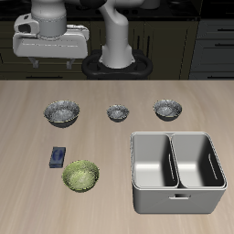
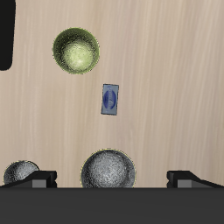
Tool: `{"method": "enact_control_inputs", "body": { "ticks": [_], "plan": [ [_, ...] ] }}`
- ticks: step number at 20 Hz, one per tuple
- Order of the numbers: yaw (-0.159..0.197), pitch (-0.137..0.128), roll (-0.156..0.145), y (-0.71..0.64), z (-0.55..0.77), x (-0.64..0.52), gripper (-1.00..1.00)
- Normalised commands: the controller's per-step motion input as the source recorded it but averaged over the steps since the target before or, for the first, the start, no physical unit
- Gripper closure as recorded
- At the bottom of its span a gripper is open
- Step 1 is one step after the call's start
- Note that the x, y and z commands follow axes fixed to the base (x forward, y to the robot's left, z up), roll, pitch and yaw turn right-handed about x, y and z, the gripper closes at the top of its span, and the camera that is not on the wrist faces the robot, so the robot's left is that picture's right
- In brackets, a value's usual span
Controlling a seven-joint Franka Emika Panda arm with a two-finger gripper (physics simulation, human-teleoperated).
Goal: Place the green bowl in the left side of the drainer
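Observation:
The green bowl (image 1: 80,175) stands upright on the table near its front edge; it also shows in the wrist view (image 2: 76,51). The drainer (image 1: 178,137), a grey metal tub with two deep compartments, stands beside it along the front edge, both compartments empty. My gripper (image 1: 52,62) hangs high above the table's back edge, far from the green bowl. It is open and empty, and its fingertips (image 2: 39,179) stand wide apart in the wrist view.
Three grey patterned bowls (image 1: 63,111) (image 1: 118,111) (image 1: 167,109) stand in a row across the middle of the table. A small blue flat object (image 1: 58,156) lies just behind the green bowl, also in the wrist view (image 2: 110,99).

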Motion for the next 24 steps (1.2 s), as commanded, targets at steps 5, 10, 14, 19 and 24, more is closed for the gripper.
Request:
{"method": "enact_control_inputs", "body": {
  "ticks": [5, 10, 14, 19, 24],
  "plan": [
    [0.013, -0.005, -0.041, -0.17, 0.03, 0.21, -1.0],
    [-0.004, -0.018, -0.035, -0.07, 0.03, 0.29, -1.0],
    [-0.012, -0.023, -0.004, -0.01, 0.09, 0.26, -1.0],
    [0.001, -0.02, -0.01, -0.02, 0.15, 0.23, -1.0],
    [-0.009, -0.013, -0.009, -0.01, 0.12, 0.24, -1.0]
  ]
}}
